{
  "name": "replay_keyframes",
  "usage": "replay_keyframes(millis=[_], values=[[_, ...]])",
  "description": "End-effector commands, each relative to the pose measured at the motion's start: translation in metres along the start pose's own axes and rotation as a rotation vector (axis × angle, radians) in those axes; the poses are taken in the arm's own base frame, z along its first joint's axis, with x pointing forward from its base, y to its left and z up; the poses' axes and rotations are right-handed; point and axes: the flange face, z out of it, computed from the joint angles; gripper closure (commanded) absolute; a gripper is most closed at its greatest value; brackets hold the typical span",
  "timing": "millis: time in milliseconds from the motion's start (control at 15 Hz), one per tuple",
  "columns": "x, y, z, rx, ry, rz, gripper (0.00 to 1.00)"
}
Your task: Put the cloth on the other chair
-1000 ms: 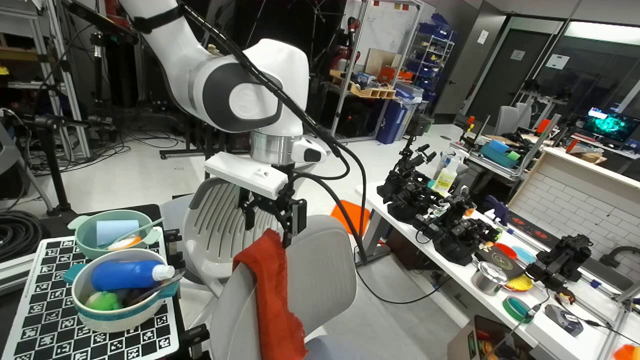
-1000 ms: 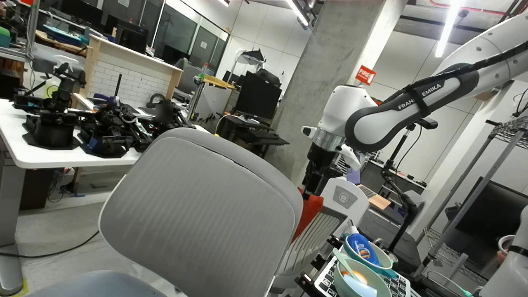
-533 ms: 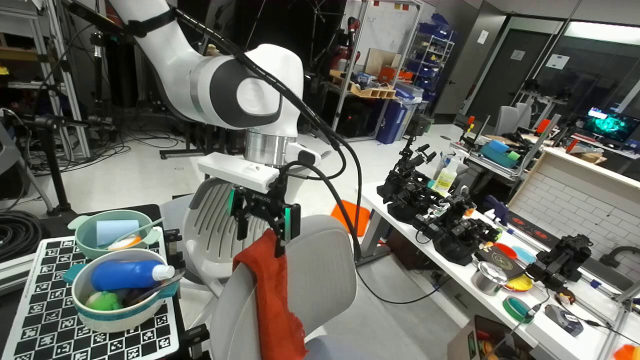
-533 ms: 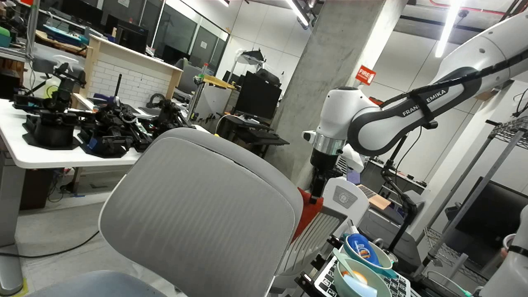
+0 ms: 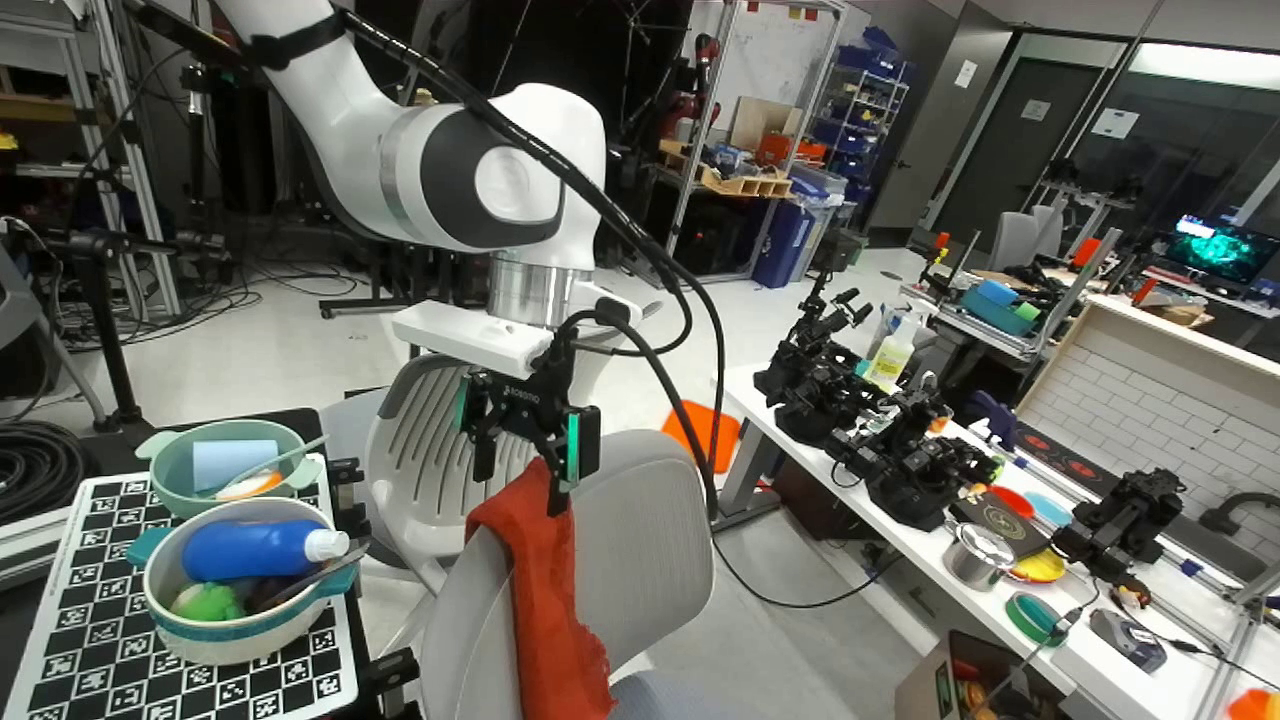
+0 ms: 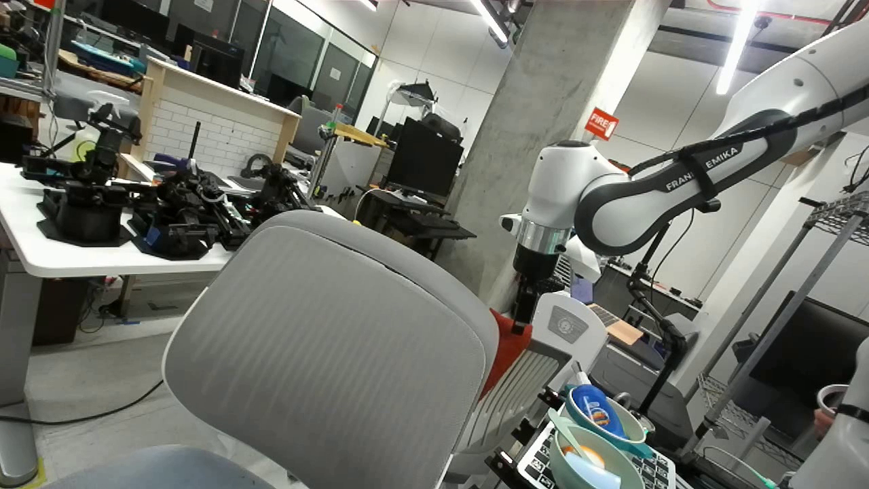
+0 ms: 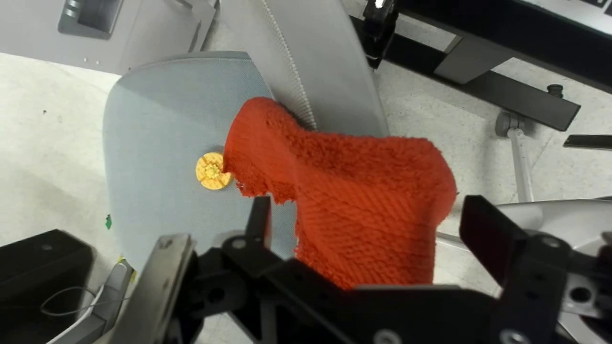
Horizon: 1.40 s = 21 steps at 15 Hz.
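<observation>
Inspector: Report the claw (image 5: pixel 520 490).

Assessor: Its jaws stand wide apart and hold nothing; the wrist view shows a gap on either side of the cloth (image 7: pixel 368 205).

Inspector: Bearing of that cloth?

Assessor: Below the claw, lying between its jaws as the wrist view looks down. It is draped over the back of the grey chair (image 5: pixel 640 540). In an exterior view its long axis drops away from the claw down the seat side. The claw's tip overlaps the upper fold in both exterior views; contact is unconfirmed.

Inspector: What does the coming move turn on?

Assessor: In my judgement, that downward line. The raised fold sits between the jaws, so a short descent and closure should suffice. Going too deep risks catching the grey chair's back.

Inspector: Further out?

Assessor: A yellow disc (image 7: pixel 210 167) lies on the seat (image 7: pixel 153 129), just beside the cloth's frayed edge. Near the claw, on the side away from the seat, stands the slatted chair (image 5: pixel 425 450), presumably the destination. The desk (image 6: pixel 20 210), carrying black equipment (image 6: pixel 85 214), is well apart from the claw.
</observation>
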Motion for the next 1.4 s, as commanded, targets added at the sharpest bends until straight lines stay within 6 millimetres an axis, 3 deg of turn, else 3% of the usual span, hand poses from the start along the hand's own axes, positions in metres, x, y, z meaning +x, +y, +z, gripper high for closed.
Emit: replay_keyframes(millis=[0,67,133,200,467,867,933,1333], values=[[0.004,0.005,-0.001,-0.001,0.013,0.001,0.0],[0.005,0.005,-0.001,-0.002,0.012,0.001,0.0],[0.006,0.005,0.0,-0.001,0.012,0.002,0.25],[0.007,0.006,0.0,0.0,0.012,0.001,0.26],[0.011,0.009,0.007,0.003,0.008,-0.001,0.58],[0.014,0.003,0.007,0.011,-0.003,-0.01,0.99],[0.015,0.003,-0.001,0.003,0.006,-0.011,0.95],[0.012,0.005,-0.064,-0.036,0.073,-0.015,0.97]])
